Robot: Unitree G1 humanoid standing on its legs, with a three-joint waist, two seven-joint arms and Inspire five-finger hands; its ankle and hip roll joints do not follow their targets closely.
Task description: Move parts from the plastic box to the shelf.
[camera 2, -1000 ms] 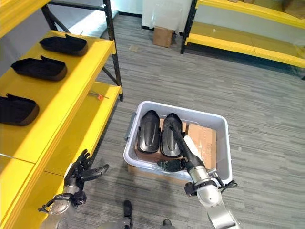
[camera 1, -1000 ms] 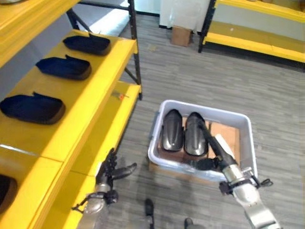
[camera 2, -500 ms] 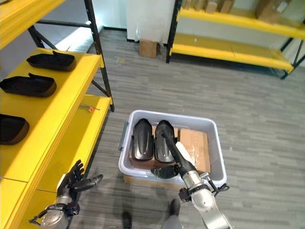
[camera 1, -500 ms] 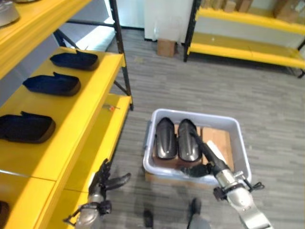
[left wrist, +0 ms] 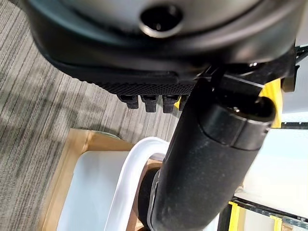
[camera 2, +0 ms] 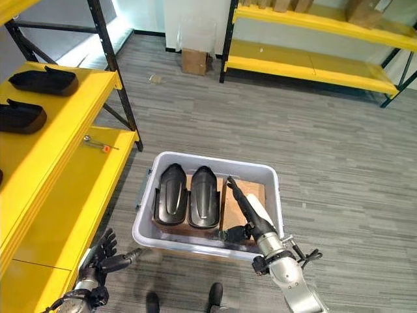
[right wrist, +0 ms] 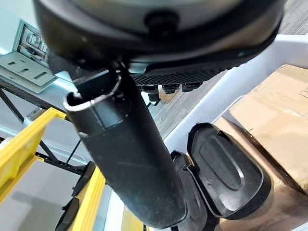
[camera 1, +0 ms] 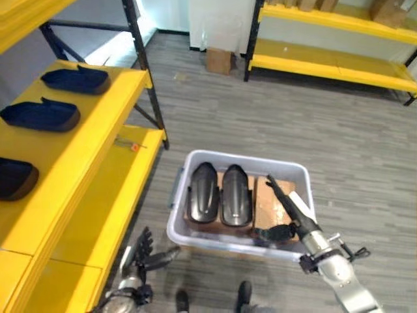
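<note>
A grey plastic box (camera 1: 236, 156) stands on the floor and holds two black parts (camera 1: 202, 194) (camera 1: 235, 194) side by side. A brown cardboard piece (camera 1: 268, 207) lies beside them. My right hand (camera 1: 287, 210) reaches into the box over the cardboard, fingers straight, thumb (camera 1: 272, 233) near the front wall, holding nothing. In the right wrist view the black parts (right wrist: 226, 168) lie just past the thumb (right wrist: 130, 159). My left hand (camera 1: 139, 252) hangs open over the floor beside the yellow shelf (camera 1: 98, 163). Three more black parts (camera 1: 75, 78) (camera 1: 39, 114) (camera 1: 12, 177) rest on the shelf's upper level.
A small orange-handled tool (camera 1: 133, 146) lies on the lower shelf level. A black shelf post (camera 1: 144, 72) stands at the shelf's far corner. At the back are a second yellow rack (camera 1: 326, 62) and a cardboard carton (camera 1: 219, 60). Grey floor surrounds the box.
The camera has shifted, so the whole scene sits differently. My right hand has moved off the right-hand black part to over the cardboard. The left hand stays open.
</note>
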